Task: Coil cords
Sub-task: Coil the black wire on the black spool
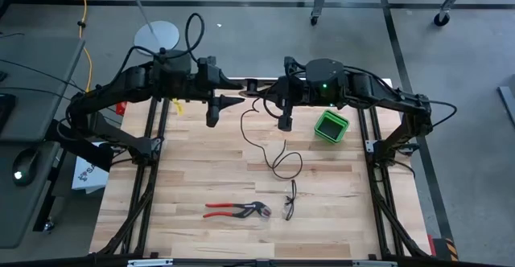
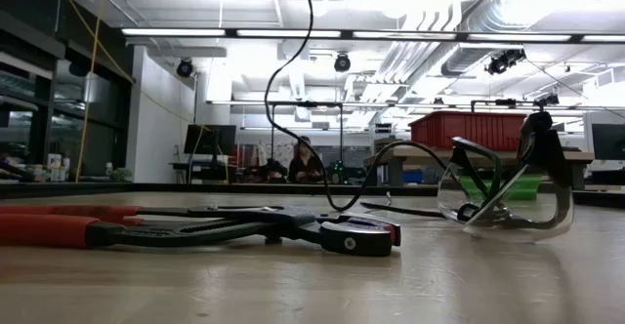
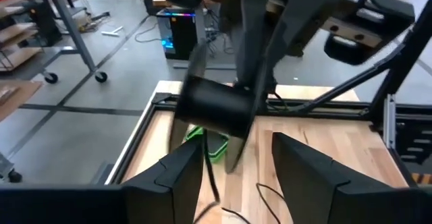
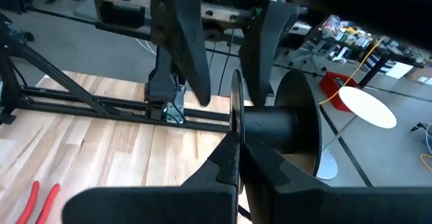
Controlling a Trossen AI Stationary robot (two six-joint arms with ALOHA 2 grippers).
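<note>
Winding step: right claw pinches spool rim; left claw gapes empty (just beside). Next: left claw grips spool, right lets go.

Workshop: exposed ceiling ducts, rolling workbenches.

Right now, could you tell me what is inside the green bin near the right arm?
From above, the green bin shows only its own dark floor, with no object visible. Its corner nearest the right arm lies in shadow, so something small there could go unseen.

Pale, smooth wooden table; thin matt black cord; pliers with glossy red handles.
</note>
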